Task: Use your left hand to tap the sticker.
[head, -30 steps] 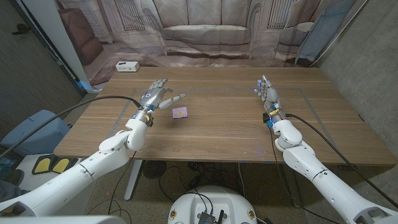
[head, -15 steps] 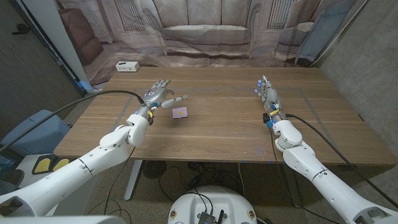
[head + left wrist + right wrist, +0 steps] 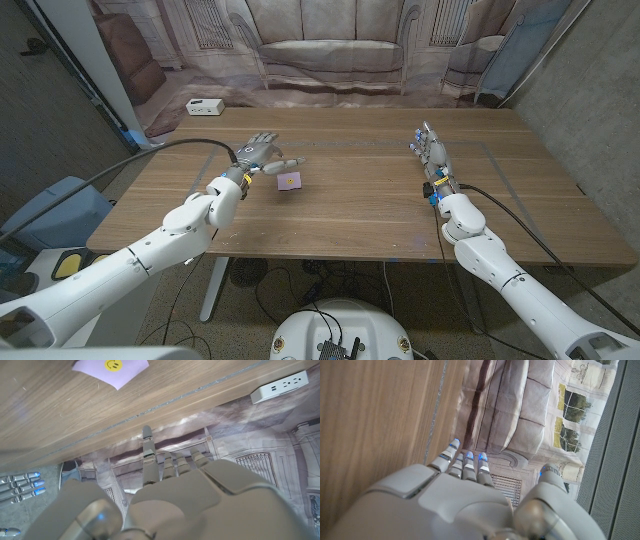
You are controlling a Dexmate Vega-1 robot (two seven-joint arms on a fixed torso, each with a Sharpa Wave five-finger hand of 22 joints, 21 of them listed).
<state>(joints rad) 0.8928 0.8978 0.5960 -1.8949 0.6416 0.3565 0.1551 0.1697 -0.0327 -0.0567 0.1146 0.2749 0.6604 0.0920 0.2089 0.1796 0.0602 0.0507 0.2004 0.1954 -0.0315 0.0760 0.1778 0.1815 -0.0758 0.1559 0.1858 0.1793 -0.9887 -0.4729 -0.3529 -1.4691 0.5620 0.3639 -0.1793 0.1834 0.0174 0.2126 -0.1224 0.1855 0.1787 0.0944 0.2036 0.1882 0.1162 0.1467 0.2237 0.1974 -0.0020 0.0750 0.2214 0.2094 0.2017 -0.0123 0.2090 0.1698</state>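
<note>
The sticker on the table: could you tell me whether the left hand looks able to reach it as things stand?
Probably yes. The left hand hovers open just beside the sticker, and only bare table lies between them, with nothing in the way.

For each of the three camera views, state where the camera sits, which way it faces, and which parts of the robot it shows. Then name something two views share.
Head view: on the robot's head, looking down at the table; both arms, left hand, right hand.
Left wrist view: along the left hand's palm toward the sticker and power strip.
Right wrist view: along the right hand's palm, over the table edge toward the backdrop.
Shared: head and left wrist views both show the sticker.
</note>
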